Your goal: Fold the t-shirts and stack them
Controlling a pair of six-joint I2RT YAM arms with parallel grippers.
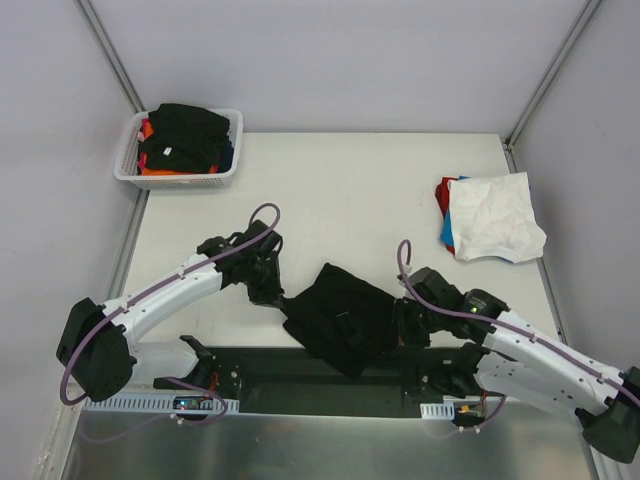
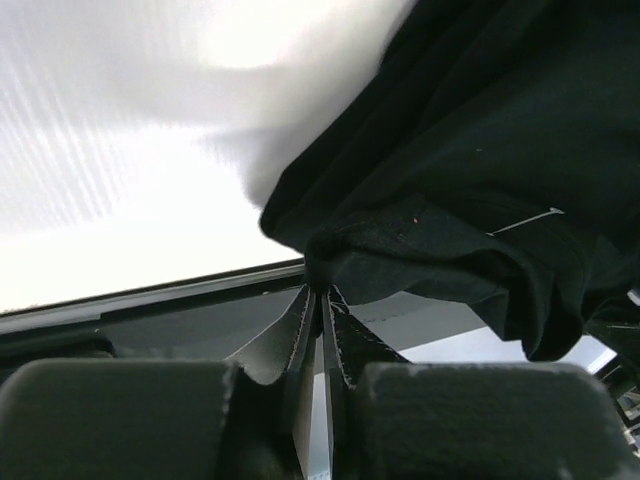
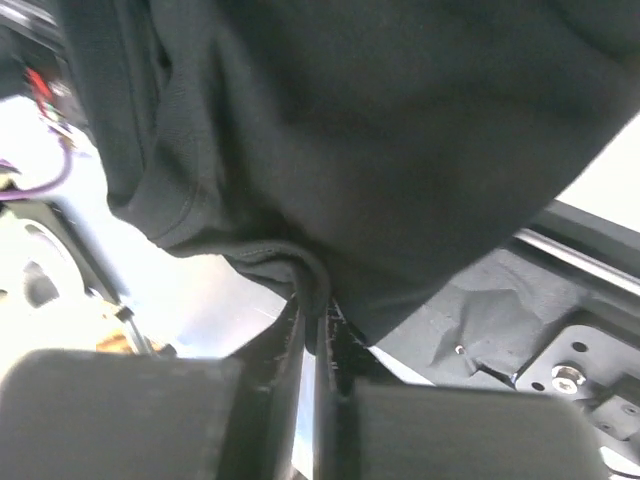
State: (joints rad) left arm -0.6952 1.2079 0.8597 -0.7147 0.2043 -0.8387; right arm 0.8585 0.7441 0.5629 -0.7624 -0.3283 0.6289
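Pinching, left gripper: jaws closed to a slit on a bunched edge of the large black soft-cloth t-shirt. The fabric spills away past the tips.
Pinching, right gripper: jaws closed narrow on a rolled fold of the same shirt, at its opposite side.
Black t-shirt, condition: a crumpled lump slung between the two grippers. Which part each one holds (hem, sleeve or shoulder) cannot be told, nor whether the cloth is clear of the surface.
Black t-shirt, place: well apart from the white mesh plastic basket, nearer the arm bases and to the basket's right, partly over the dark base strip.
Basket contents: a heap of black cloth on top, with orange cloth showing beneath it.
Stack: a crumpled white t-shirt lying over a red one and a blue one, far to the basket's right across the pale table.
Step in hand (judged): spreading the black shirt flat, ready for folding.
Handling advice: draw the grippers apart evenly until the cloth just goes taut. Carry it onto the bare table between basket and stack, then lay the far edge down first and drag lightly to smooth it.
Risk (judged): limp cloth may slip from so thin a pinch if jerked, and the overhanging part may snag on the base hardware.
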